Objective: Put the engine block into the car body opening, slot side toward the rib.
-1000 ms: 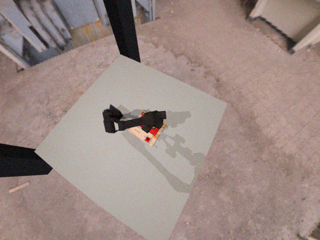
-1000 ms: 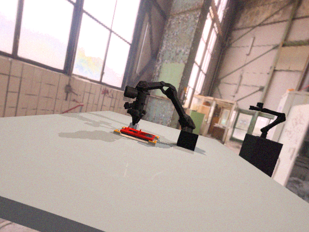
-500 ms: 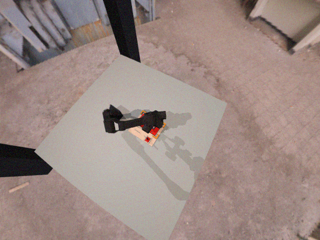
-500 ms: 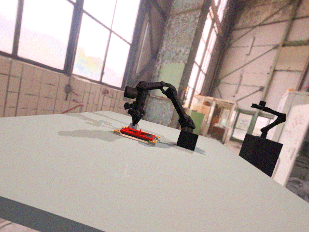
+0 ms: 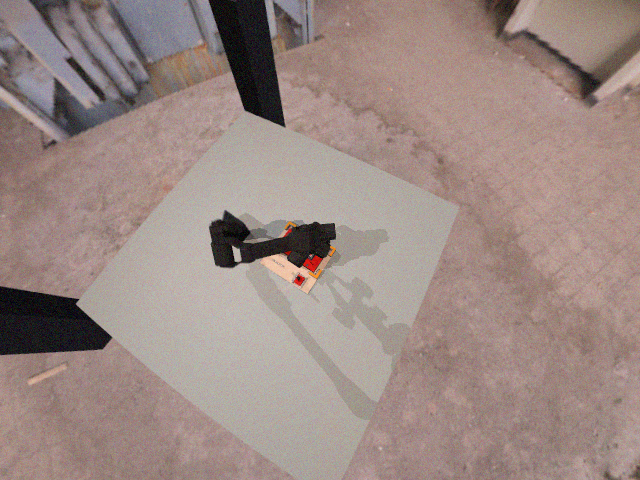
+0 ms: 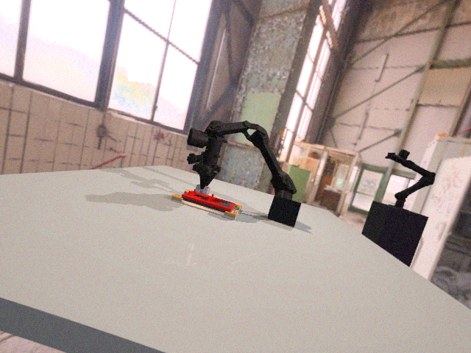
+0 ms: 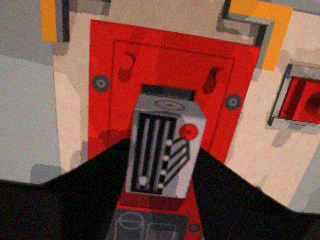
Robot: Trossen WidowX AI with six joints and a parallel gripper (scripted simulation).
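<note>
The engine block [image 6: 202, 189] [image 7: 165, 150] sits between the jaws.

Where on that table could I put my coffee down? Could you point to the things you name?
Probably the stretch of tabletop [image 5: 206, 351] [image 6: 213, 296] in front of the red car body [image 5: 312, 262] [image 6: 213, 201] [image 7: 165, 65] in the exterior view. It's crowded around the gripper [image 6: 204, 187] [image 7: 164, 165], which grips the engine block [image 6: 199, 190] [image 7: 162, 150] over the car.

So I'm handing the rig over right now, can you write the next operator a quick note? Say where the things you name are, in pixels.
Gripper [image 6: 204, 187] [image 7: 162, 150]: shut on the engine block [image 7: 165, 145].
Car body [image 5: 313, 262] [image 6: 224, 205] [image 7: 172, 62]: on its tan base board [image 5: 281, 267] [image 7: 70, 115]; the dark opening [image 7: 167, 92] shows just past the block.
Done: block grasped, carried over the body.
Left: check slot side against the rib, seat it fully, release, withdraw without contact. Seating depth and rib: cannot tell.
</note>
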